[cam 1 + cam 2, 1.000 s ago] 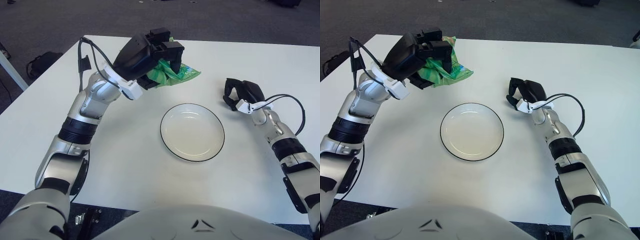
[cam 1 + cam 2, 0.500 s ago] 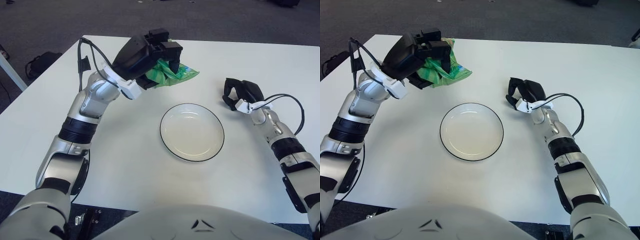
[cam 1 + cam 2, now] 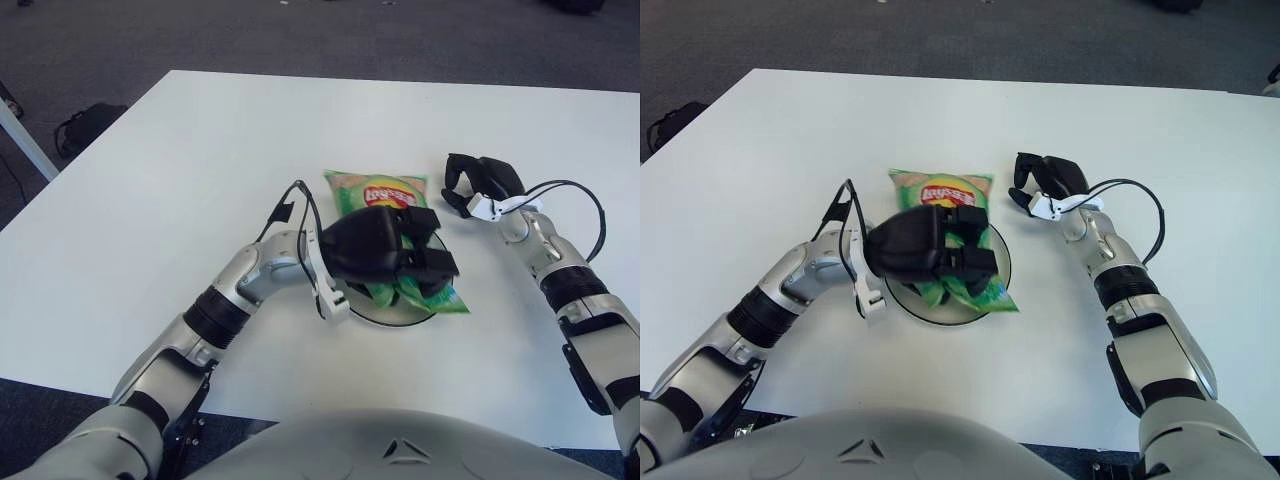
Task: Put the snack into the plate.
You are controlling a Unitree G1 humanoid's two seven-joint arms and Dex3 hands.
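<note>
A green snack bag (image 3: 378,190) with a red logo lies across the white, dark-rimmed plate (image 3: 372,317) in the middle of the table. Its top end sticks out past the far rim and its lower end (image 3: 440,303) past the near right rim. My left hand (image 3: 398,252) rests on top of the bag over the plate, with its fingers curled onto the bag's middle. The hand hides most of the plate. My right hand (image 3: 480,178) sits on the table to the right of the plate, fingers curled, holding nothing.
The white table (image 3: 180,170) carries only the plate and the bag. A cable loops from my right wrist (image 3: 590,205). A dark bag (image 3: 85,125) lies on the floor beyond the table's left edge.
My left hand has carried the snack bag from high at the far left down and right onto the plate. The bag now lies flat over the plate. The right hand has barely moved.
</note>
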